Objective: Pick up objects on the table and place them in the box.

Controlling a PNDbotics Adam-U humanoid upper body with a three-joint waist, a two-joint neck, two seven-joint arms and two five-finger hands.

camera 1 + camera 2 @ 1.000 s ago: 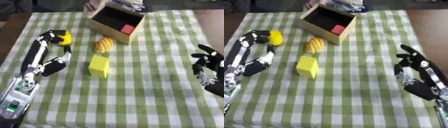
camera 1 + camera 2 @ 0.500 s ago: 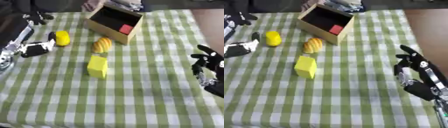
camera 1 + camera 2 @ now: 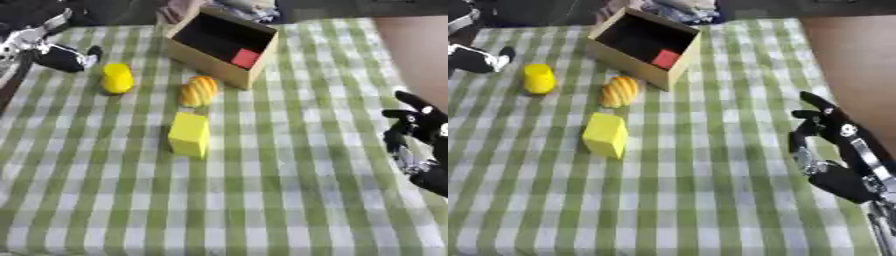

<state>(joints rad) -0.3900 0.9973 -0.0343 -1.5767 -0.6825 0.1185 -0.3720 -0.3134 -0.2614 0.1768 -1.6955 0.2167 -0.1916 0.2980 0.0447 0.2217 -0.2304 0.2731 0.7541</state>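
Three yellow things lie loose on the checked tabletop (image 3: 289,200): one short cylinder (image 3: 116,78) at upper left, one ribbed oval piece (image 3: 199,90) just below the box, and one block (image 3: 189,134) at centre. One open cardboard box (image 3: 220,46) at top centre holds one red cube (image 3: 245,58). The left hand (image 3: 63,56) sits at the upper left edge; whether its fingers are spread or curled I cannot tell. The right hand (image 3: 826,131) rests at right, fingers relaxed, holding nothing.

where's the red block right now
The red block lies inside the box at the table's far side, against its right inner wall, just beyond the orange ridged object.
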